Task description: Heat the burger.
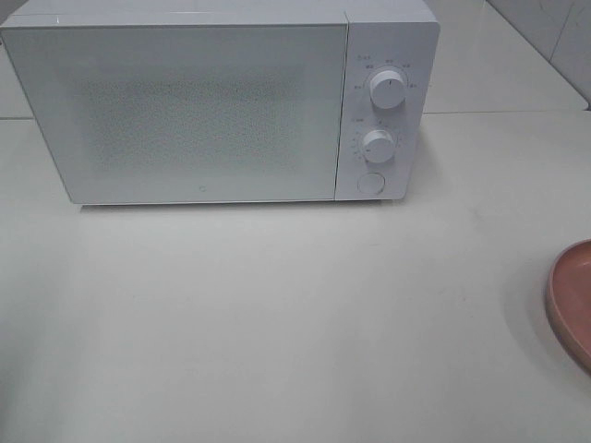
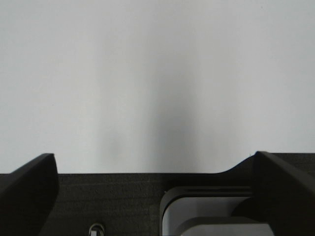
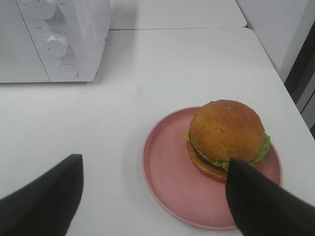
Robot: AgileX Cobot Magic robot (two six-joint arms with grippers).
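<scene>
Golden-brown and glossy, the burger (image 3: 226,138) sits off-centre on a pink plate (image 3: 167,172), which rests on the white tabletop (image 3: 147,88) well apart from the closed microwave (image 1: 222,101).

Handling judgement: the stacked bun, lettuce and filling look soft and liable to shift or crush. The stiff plate rim is the safer hold, kept level.

The right gripper (image 3: 155,196) hovers above the plate with jaws spread wide, holding nothing. The left gripper (image 2: 155,189) is likewise wide open and empty, over a plain white surface.

View differences: only the right wrist view shows the burger. The exterior high view shows just 1 sliver of plate at its right edge, 2 dials (image 1: 387,89) and a round button (image 1: 370,183), and neither arm.
</scene>
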